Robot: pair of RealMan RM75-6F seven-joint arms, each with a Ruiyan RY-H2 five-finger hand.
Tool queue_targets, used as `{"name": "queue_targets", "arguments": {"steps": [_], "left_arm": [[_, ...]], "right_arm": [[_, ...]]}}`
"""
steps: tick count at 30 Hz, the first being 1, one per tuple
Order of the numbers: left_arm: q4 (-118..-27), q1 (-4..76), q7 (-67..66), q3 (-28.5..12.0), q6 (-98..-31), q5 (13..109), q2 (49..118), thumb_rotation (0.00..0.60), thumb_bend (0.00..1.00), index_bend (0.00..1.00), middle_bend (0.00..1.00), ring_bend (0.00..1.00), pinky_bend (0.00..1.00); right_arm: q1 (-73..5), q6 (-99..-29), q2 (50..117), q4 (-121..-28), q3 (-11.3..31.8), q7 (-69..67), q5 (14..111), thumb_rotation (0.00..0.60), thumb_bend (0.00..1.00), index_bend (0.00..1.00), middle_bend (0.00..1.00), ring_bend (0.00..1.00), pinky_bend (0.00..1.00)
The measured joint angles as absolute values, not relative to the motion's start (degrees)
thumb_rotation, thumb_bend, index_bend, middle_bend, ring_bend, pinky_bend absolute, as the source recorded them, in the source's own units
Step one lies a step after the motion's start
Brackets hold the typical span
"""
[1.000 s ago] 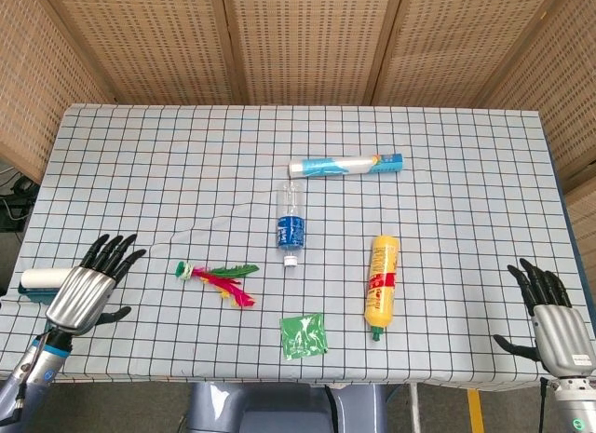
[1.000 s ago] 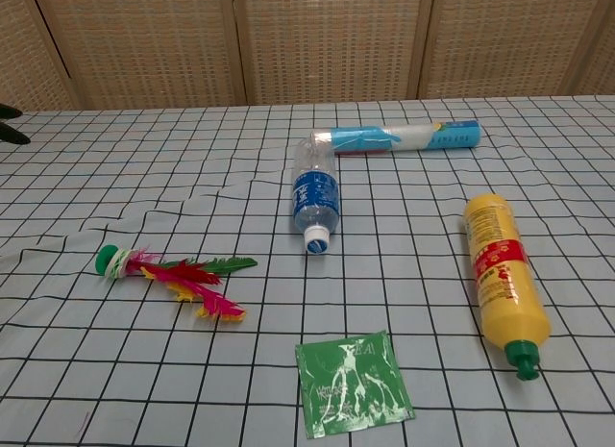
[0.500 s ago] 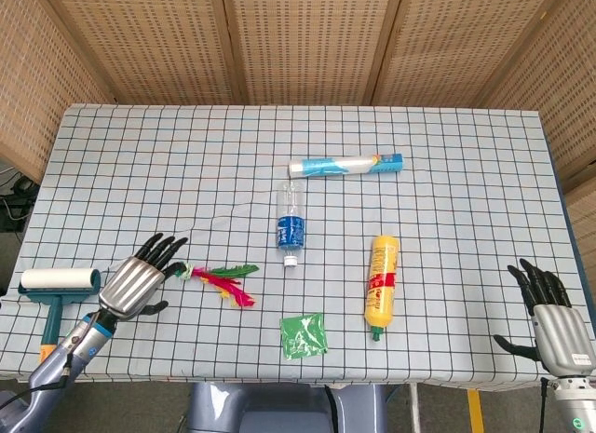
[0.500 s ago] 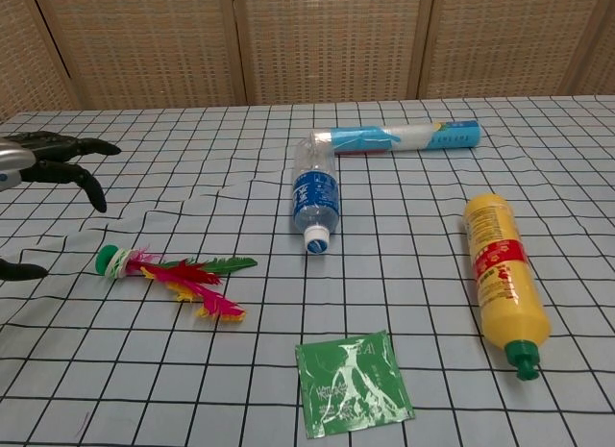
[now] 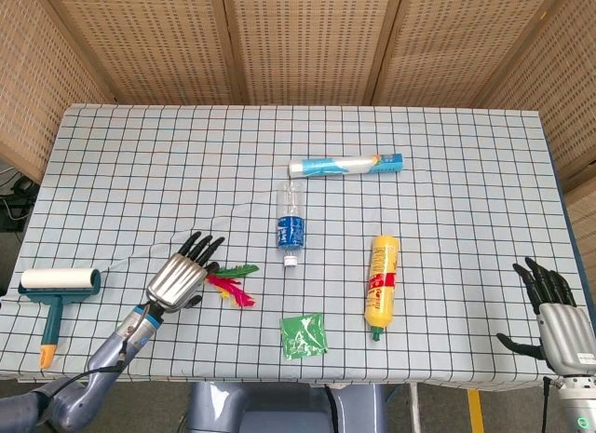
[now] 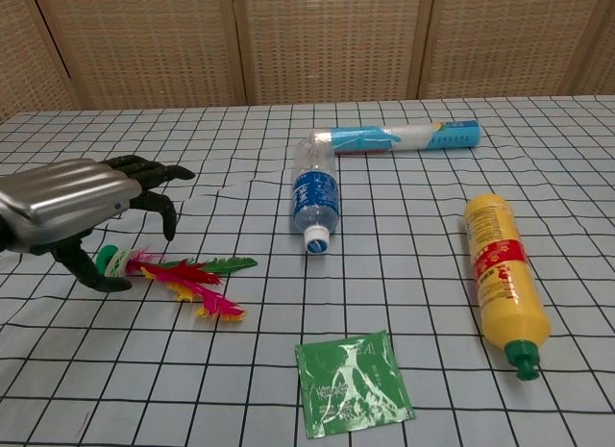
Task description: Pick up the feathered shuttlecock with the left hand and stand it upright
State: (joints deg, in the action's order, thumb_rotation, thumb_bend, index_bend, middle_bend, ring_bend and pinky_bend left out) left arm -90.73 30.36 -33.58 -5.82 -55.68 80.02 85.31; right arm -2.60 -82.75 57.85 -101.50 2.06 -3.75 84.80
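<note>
My left robot hand [image 6: 67, 216] has swept in over the green-capped, pink-and-green feathered shuttlecock [image 6: 178, 272] lying flat on the worktop, fingers spread, nothing gripped yet.

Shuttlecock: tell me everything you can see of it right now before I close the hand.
The feathered shuttlecock lies flat on the checked tablecloth, not upright. Its green base with a white band points left; pink, red, yellow and green feathers splay to the right, the green one uppermost. The left hand hovers over the base end, fingers apart and curled around it, thumb tip beside the base; whether anything touches it cannot be told. In the head view the hand covers the base, only feathers showing. Nothing else touches it.
</note>
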Motion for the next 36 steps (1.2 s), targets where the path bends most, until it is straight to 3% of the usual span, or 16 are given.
{"name": "queue_targets", "arguments": {"steps": [8,19,24,33,36], "left_arm": [[-87.47,33.37,-41.92,-7.04,-55.18,72.29,93.52,0.600,0.21,0.43,0.00,0.00,0.00],[-86.89,35.37,-47.16,-5.77,-56.28,69.16,95.96,0.600,0.22,0.50,0.00,0.00,0.00],[-86.37,35.81,-48.22,-5.11,-56.99,68.14,95.81,0.600,0.32,0.53,0.00,0.00,0.00],[-84.81,36.62,-48.52,-4.41,-57.17,66.53,97.04,0.600,0.36,0.58,0.00,0.00,0.00],[-84.68,36.88,-48.71,-4.09,-57.26,66.30,97.19,0.600,0.43,0.60,0.00,0.00,0.00]], "right_arm": [[-2.67,-82.47,57.60,-101.29,2.16,-4.79,84.62,0.600,0.08,0.03,0.00,0.00,0.02],[-2.47,-83.20,57.39,-100.91,2.47,-6.47,84.81,0.600,0.08,0.03,0.00,0.00,0.02],[-2.36,-83.54,57.52,-100.80,2.46,-6.53,85.18,0.600,0.08,0.03,0.00,0.00,0.02],[-2.37,-83.37,57.58,-100.77,2.36,-6.62,85.26,0.600,0.08,0.03,0.00,0.00,0.02],[-2.38,-83.39,57.59,-100.76,2.42,-6.73,85.19,0.600,0.08,0.03,0.00,0.00,0.01]]}}
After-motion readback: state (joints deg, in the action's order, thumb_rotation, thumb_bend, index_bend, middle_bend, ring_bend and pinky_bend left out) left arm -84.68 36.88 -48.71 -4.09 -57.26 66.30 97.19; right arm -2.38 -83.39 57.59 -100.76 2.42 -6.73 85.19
